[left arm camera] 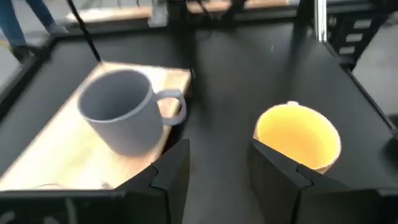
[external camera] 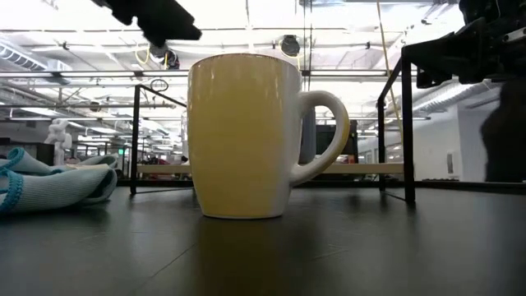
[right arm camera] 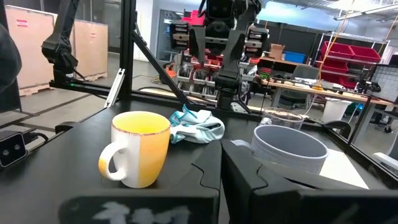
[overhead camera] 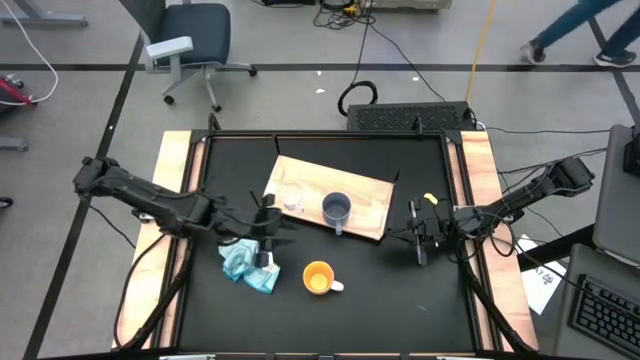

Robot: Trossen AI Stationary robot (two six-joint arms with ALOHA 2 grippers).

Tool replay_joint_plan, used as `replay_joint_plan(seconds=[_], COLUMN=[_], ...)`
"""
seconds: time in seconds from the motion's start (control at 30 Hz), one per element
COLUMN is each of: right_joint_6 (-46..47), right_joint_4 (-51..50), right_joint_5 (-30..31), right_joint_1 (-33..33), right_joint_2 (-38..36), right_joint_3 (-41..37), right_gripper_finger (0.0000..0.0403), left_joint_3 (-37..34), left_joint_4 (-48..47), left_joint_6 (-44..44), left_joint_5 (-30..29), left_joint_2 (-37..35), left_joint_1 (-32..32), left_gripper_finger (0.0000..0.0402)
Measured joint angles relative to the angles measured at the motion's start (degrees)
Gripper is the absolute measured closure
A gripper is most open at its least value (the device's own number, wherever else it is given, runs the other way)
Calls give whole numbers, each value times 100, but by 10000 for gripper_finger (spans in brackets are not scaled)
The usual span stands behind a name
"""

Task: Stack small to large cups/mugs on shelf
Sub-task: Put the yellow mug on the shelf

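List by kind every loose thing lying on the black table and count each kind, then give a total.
Cups and mugs: 3 (small clear glass cup, grey-blue handled mug, orange mug with white handle)
Light wooden boards: 1
Light blue cloths: 1
Total: 5

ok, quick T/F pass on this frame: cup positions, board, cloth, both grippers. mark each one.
1. The grey-blue handled mug stands on the light wooden board. True.
2. The orange mug with the white handle is on the board. False: it stands on the black tabletop, nearer than the board.
3. The small clear glass cup is stacked inside the grey-blue mug. False: it stands beside it on the board.
4. The left gripper is open and holds nothing. True.
5. The light blue cloth lies on the tabletop, off the board. True.
6. The right gripper holds the orange mug. False: it is shut, empty, right of the board.
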Motion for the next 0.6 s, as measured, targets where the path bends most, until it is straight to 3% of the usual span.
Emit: replay_joint_plan(seconds=[0.23,0.37,0.6], right_joint_6=[2,3,-4], right_joint_4=[-37,-46,-65], right_joint_5=[0,0,0], right_joint_1=[0,0,0], right_joint_2=[0,0,0], right_joint_3=[0,0,0], right_gripper_finger=[403,403,403], left_joint_3=[1276,1849,2557], left_joint_4=[-1463,-1778,-2102], left_joint_6=[-93,-52,16], left_joint_5=[39,48,827], left_joint_2=[1122,1623,2195], left_joint_1=[187,247,284], left_gripper_finger=[226,217,215])
